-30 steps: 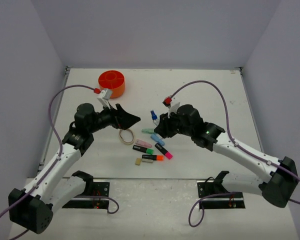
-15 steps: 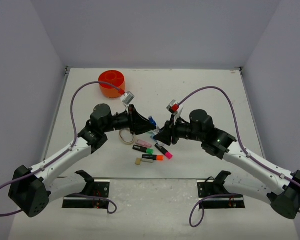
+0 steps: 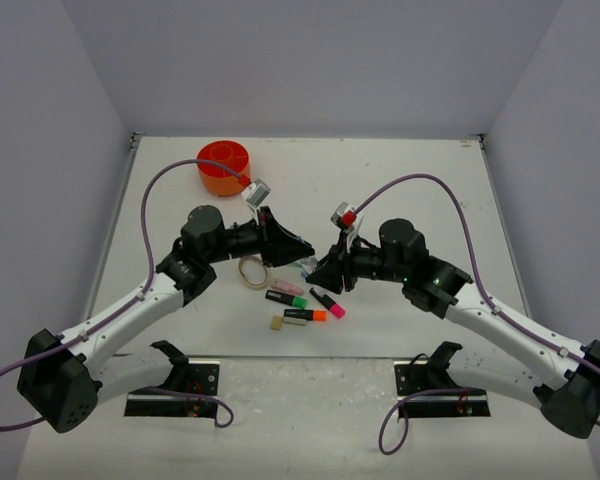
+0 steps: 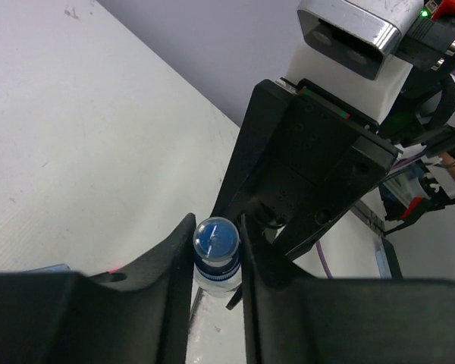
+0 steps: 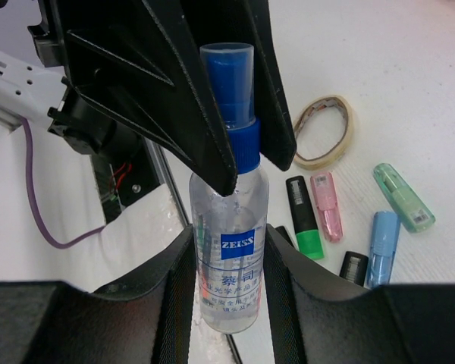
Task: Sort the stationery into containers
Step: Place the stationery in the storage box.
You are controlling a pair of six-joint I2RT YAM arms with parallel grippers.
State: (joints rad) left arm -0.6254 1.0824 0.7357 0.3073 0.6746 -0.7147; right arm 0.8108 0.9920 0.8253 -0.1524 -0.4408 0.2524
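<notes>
White counter [image 3: 400, 180], centre stage: right tool [image 5: 227, 250] grips the bottle [image 5: 229, 220] by its clear body, left tool [image 4: 216, 246] pinches the blue cap [image 5: 227, 76]; organiser [image 3: 224, 168] sits at eleven o'clock.

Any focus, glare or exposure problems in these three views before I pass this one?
Top external: soft, even light, faint shadows, no glare, though the stationery shows tiny. Left wrist: the bottle cap is sharp, the near fingers featureless black. Right wrist: the bottle label reads clearly; fingers equally dark.
</notes>
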